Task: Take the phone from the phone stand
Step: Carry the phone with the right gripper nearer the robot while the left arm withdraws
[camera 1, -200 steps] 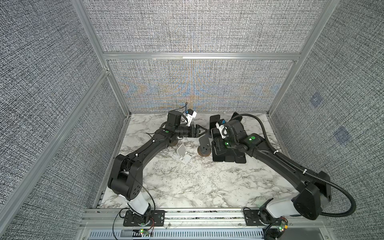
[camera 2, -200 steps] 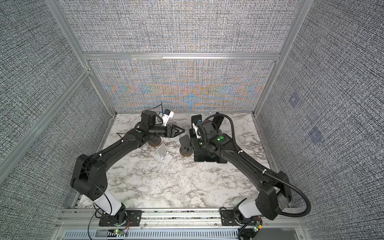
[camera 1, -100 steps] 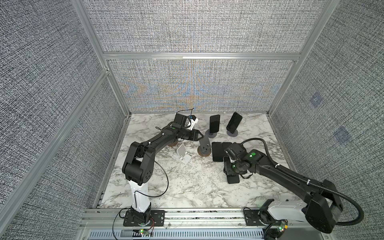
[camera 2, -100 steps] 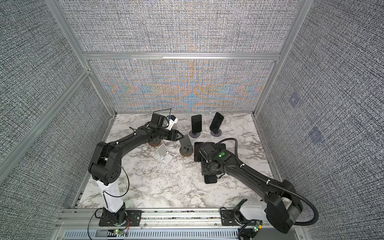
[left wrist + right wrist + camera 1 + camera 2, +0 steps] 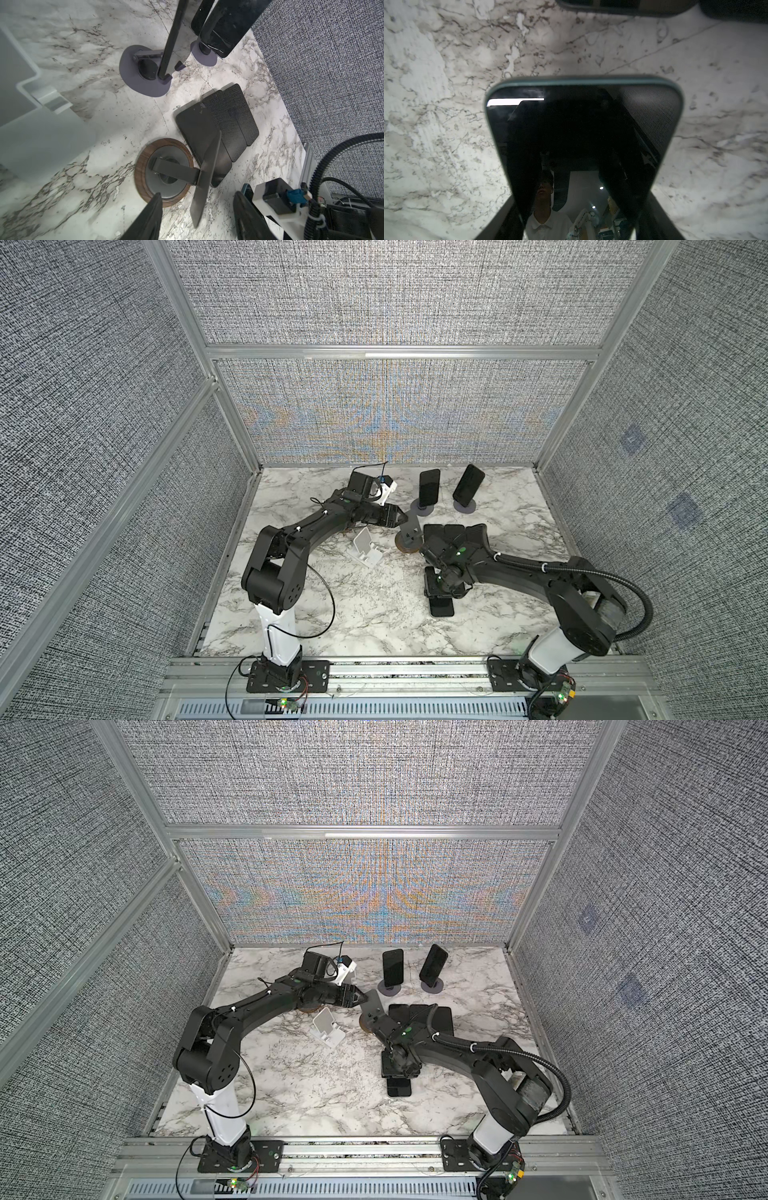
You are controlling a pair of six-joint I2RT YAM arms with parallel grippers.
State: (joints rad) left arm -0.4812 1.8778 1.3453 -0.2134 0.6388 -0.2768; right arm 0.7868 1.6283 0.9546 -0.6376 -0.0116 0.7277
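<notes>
The phone is lying screen-up between the fingers of the right gripper, which is clamping its long edges low over the front-middle of the desk, well apart from the wood-ringed stand that is standing empty. Whether the phone is resting on the marble I cannot tell. If it is hanging above the surface, letting go now is risking a drop and a skid. If the fingers are opening too little while lifting away, they could drag it along. Further back, the left gripper is straddling the stand's plate with its fingers apart and gaps on both sides, gripping nothing. A sideways nudge there could tip the stand onto the stack of phones just beside it.
</notes>
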